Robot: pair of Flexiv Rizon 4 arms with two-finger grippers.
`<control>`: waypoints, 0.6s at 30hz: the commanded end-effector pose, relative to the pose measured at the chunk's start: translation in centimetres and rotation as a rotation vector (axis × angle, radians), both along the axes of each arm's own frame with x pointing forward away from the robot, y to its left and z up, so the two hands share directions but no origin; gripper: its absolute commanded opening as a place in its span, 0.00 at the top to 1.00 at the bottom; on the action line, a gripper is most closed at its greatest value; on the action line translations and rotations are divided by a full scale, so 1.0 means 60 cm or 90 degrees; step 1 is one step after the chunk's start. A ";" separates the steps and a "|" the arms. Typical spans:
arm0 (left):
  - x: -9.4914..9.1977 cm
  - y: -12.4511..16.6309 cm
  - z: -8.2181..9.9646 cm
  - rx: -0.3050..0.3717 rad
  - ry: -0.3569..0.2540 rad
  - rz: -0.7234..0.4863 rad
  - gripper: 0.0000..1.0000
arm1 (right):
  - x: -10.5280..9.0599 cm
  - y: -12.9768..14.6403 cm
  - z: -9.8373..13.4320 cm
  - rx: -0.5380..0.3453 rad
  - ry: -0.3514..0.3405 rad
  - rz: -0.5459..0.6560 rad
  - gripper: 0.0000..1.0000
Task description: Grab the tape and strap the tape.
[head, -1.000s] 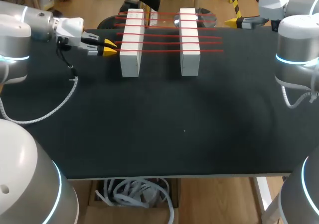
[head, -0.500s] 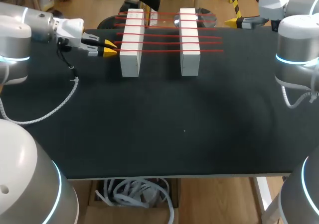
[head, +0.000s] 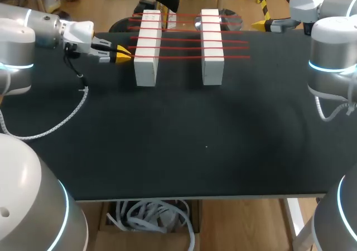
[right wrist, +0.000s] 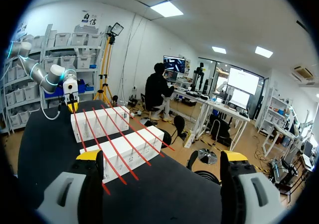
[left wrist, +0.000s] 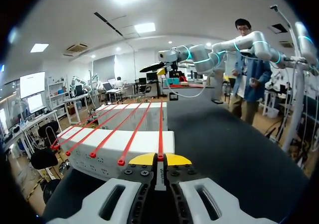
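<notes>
Tabletop: black. 2 white blocks stand upright near the far edge, side by side and apart: left block, right block. Long sides run far edge to near edge.

6 red tapes counted in the head view. They run parallel across the tops of both blocks and bridge the gap between them.

Left gripper: near the far-left corner, just beside the left block's outer face. In the left wrist view, the left gripper has its yellow tips pressed narrow together. They clamp the end of the nearest tape, the 1 closest to the near edge. This tape runs straight ahead from the tips over both blocks. The other 5 tape ends hang free at the block's side.

Right gripper: at the far-right corner, well apart from the right block. In the right wrist view, the right gripper has its fingers spread wide, holding nothing.
</notes>
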State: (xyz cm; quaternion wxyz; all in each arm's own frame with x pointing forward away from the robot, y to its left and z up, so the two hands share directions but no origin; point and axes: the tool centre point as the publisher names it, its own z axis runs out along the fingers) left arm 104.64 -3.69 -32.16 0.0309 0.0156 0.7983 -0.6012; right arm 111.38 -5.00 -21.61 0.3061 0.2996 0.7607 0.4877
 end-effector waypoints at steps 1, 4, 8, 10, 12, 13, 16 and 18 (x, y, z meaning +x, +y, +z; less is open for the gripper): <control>0.001 0.000 0.002 -0.004 -0.002 -0.002 1.00 | 0.000 0.000 0.000 0.000 0.000 0.000 0.00; -0.001 0.000 0.007 -0.010 -0.002 -0.003 1.00 | 0.000 0.000 0.000 0.000 0.000 0.000 0.00; -0.006 0.000 0.018 -0.031 0.008 -0.005 1.00 | 0.000 0.000 0.000 0.000 0.000 0.000 0.00; -0.009 -0.003 0.025 -0.042 0.018 -0.013 1.00 | 0.000 0.000 0.000 0.000 0.000 0.000 0.00; -0.014 -0.006 0.034 -0.054 0.024 -0.023 1.00 | 0.000 0.000 0.000 0.000 0.000 0.000 0.00; -0.016 -0.007 0.038 -0.066 0.032 -0.028 1.00 | 0.000 0.000 0.000 0.000 0.000 0.000 0.00; -0.027 -0.011 0.051 -0.093 0.044 -0.035 1.00 | 0.000 0.000 0.000 0.000 0.000 0.000 0.00; -0.034 -0.012 0.063 -0.111 0.052 -0.031 1.00 | 0.000 0.000 0.000 0.000 0.000 0.000 0.00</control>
